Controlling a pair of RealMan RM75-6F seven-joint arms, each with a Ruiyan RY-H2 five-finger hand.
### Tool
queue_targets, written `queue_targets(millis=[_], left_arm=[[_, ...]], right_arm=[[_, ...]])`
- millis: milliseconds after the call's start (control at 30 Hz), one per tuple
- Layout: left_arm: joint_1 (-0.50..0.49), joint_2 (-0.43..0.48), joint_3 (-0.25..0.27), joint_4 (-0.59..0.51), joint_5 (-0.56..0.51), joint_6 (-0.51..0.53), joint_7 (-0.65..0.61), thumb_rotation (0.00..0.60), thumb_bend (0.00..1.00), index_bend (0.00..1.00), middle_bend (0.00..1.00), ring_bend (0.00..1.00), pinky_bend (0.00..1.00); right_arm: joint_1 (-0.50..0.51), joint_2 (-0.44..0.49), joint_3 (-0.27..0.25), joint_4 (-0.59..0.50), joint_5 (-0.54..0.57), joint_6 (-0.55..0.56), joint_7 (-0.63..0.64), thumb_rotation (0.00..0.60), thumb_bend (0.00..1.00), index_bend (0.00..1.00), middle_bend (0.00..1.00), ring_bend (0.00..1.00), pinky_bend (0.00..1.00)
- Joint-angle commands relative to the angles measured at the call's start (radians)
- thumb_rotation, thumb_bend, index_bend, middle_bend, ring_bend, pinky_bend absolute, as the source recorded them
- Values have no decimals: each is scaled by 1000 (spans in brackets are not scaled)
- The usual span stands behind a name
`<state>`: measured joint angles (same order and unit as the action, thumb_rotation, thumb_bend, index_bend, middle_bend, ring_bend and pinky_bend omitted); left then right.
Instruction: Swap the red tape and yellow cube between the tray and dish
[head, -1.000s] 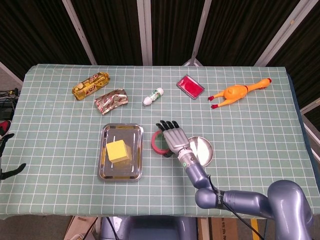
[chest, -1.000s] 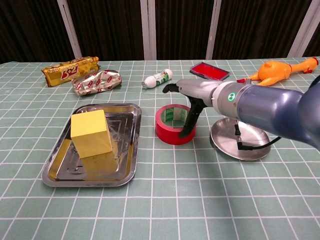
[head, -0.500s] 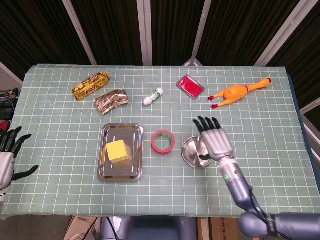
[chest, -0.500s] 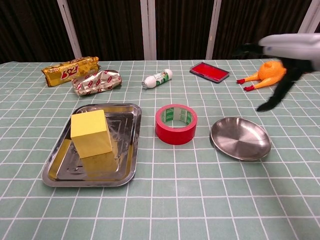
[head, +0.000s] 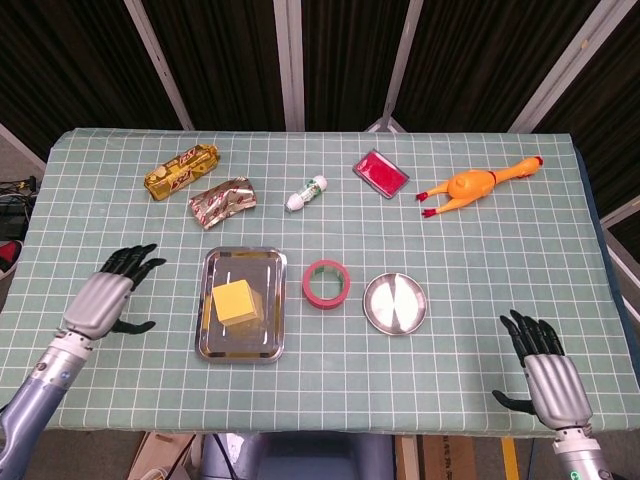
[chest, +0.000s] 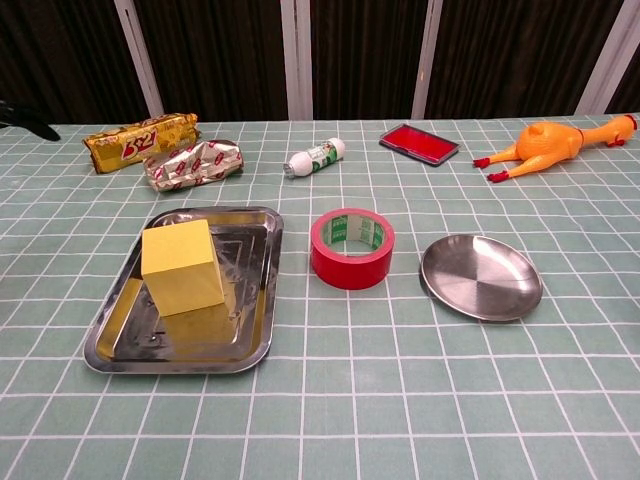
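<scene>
- Yellow cube sits inside the steel tray, toward its left/centre; chest view shows it upright on the tray floor w/ its reflection just in front.
- Red tape lies flat on the bench, hole up, between tray & dish; just beside the tray's right edge, not touching either one.
- Dish is a round steel one, right of the tape, w/ nothing in it.
- Left hand hovers over the bench's left part, well apart from the tray; fingers apart & holding nothing, pointing up-right toward the bench centre.
- Right hand is at the near right corner of the bench, well apart from the dish; fingers spread, holding nothing.
- In chest view only a dark fingertip-like bit shows at the far left edge; right hand isn't seen there.
- Back row, left to right: gold snack pack, silver crumpled pack just beside it, small white bottle lying on its side w/ green label, red flat case, orange rubber chicken lying down w/ head toward the right.
- Bench has a green cloth w/ white grid.
</scene>
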<state>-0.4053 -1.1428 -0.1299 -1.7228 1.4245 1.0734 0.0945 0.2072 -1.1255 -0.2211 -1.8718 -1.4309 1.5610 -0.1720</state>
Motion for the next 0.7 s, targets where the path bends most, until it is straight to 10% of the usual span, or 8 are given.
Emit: queue_targets(millis=[33,700], left_arm=[[-50,-46,-8,1,-21,-51,50,600,0,151,0,0,6],[-170,-357,6,194,-53,-72,211,600,0,150,0,0,6]], right_arm=[[-11,1,18,8,2,-14,0,600,20,0,0,0,0],[-61,15,92,19,-2,-58,33,600,20,0,0,0,0]])
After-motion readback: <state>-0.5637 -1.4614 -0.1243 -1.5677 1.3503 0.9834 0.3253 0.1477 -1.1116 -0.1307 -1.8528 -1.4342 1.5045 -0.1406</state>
